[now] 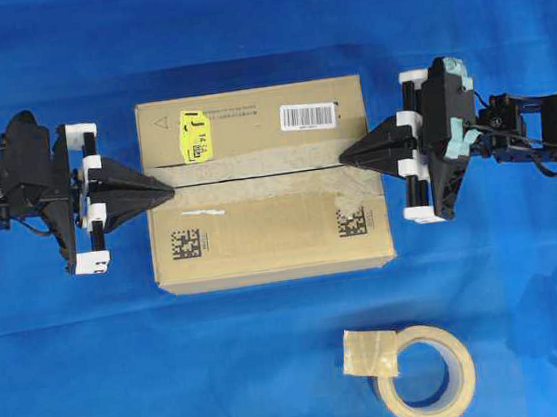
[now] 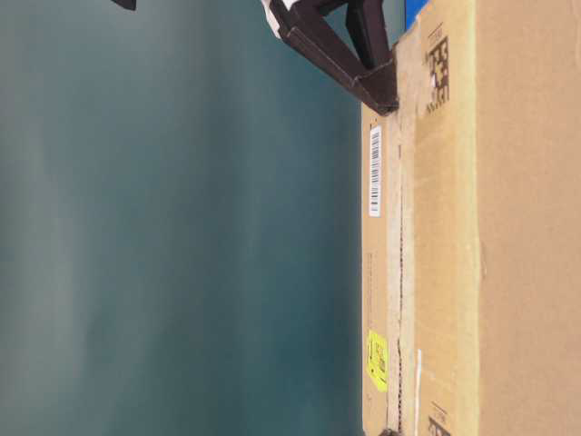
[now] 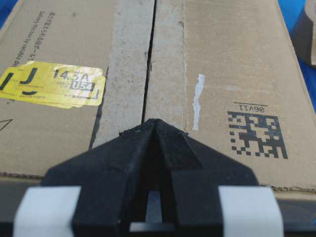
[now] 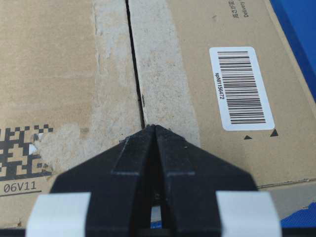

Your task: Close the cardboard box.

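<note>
The large brown cardboard box [image 1: 266,185] lies with flaps down; the left hand [image 1: 168,190] and right hand [image 1: 344,157], both pinched together and holding nothing, rest at its seam ends.

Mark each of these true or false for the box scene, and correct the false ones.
1. The cardboard box has its top flaps down, meeting at a centre seam. True.
2. The left gripper is wide open. False: its fingers are together, tips at the seam.
3. The right gripper is shut over the seam's other end. True.
4. The tape roll sits on the box. False: it lies on the blue cloth beside the box.
</note>
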